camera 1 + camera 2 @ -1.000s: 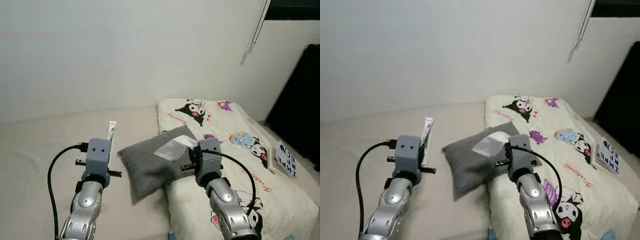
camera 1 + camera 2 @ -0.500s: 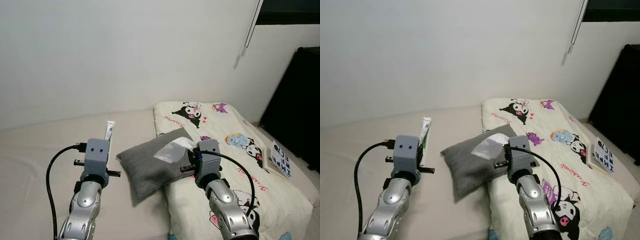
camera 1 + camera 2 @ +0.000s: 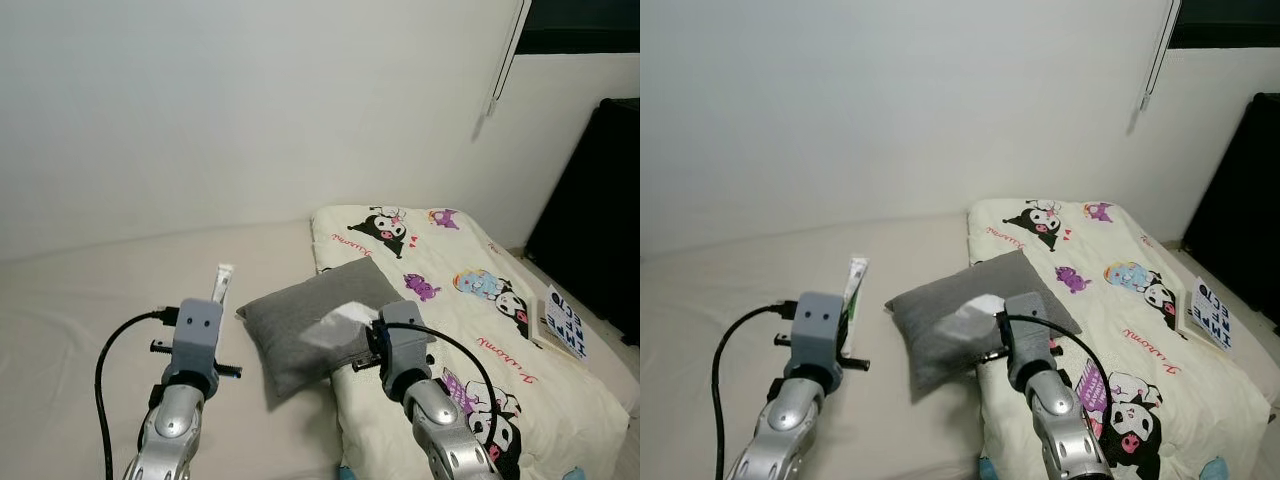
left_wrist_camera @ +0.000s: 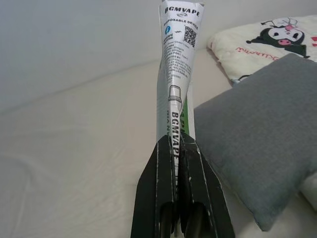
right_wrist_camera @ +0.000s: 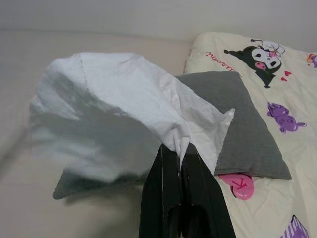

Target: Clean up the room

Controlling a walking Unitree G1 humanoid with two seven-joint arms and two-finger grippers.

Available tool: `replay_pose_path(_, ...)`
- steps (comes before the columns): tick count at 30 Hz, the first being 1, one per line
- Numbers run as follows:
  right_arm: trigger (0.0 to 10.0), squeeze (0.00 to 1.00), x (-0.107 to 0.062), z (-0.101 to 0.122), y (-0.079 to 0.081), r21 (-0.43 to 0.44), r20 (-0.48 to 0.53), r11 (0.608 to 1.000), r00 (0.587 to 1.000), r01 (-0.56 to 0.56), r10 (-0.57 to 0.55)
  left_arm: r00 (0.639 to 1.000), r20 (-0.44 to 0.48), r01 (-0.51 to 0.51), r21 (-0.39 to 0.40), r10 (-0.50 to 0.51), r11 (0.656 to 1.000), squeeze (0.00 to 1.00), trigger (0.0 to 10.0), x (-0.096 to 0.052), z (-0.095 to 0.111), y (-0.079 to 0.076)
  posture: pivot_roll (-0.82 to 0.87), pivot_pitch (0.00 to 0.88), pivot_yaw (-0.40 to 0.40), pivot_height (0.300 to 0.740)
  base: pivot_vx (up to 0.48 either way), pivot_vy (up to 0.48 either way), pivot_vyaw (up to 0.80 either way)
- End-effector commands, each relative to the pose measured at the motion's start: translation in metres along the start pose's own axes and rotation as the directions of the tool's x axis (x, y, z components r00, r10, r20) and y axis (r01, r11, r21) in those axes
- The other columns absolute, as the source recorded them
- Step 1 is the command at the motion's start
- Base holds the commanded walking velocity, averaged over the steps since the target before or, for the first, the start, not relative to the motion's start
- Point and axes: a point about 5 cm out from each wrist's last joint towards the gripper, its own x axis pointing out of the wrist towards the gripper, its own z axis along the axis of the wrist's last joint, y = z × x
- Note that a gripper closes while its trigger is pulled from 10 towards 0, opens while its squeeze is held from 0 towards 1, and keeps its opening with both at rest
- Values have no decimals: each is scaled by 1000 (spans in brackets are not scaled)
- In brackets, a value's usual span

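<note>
The left claw (image 4: 174,148) is clamped tight on the lower end of a white vape wrapper (image 4: 177,74), holding it upright above the beige bed surface (image 3: 90,300). The right claw (image 5: 179,158) is pinched on a crumpled white tissue (image 5: 119,104), which billows out in front of its fingers over the grey pillow. Just beyond both claws, a grey pillow (image 3: 310,320) lies half on the quilt and half on the beige surface. A small pink heart is printed on the quilt, touching the pillow's edge. Further right, a printed card (image 3: 565,325) rests near the quilt's edge, with the white wall (image 3: 250,100) behind.
</note>
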Motion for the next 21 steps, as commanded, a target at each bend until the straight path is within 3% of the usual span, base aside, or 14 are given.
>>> replay_pose_path(1, 10000, 0, -2, -5, 3, -2, -13, 1000, 1000, -8, 8, 1000, -23, 15, 2, -15, 1000, 0, 10000, -3, -7, -4, 7, 65, -59, 694, 0, 0, 0)
replay_pose_path(10, 10000, 0, -1, -6, 6, -12, -11, 1000, 1000, -24, 24, 999, -21, 27, 18, -27, 999, 0, 10000, -4, -7, -8, 8, 59, -61, 694, 0, 0, 0)
replay_pose_path(21, 10000, 0, 0, -4, 9, -13, -3, 999, 999, -44, 44, 1000, -14, 25, 17, -25, 1000, 0, 10000, -5, -6, -9, 8, 54, -66, 694, 0, 0, -769)
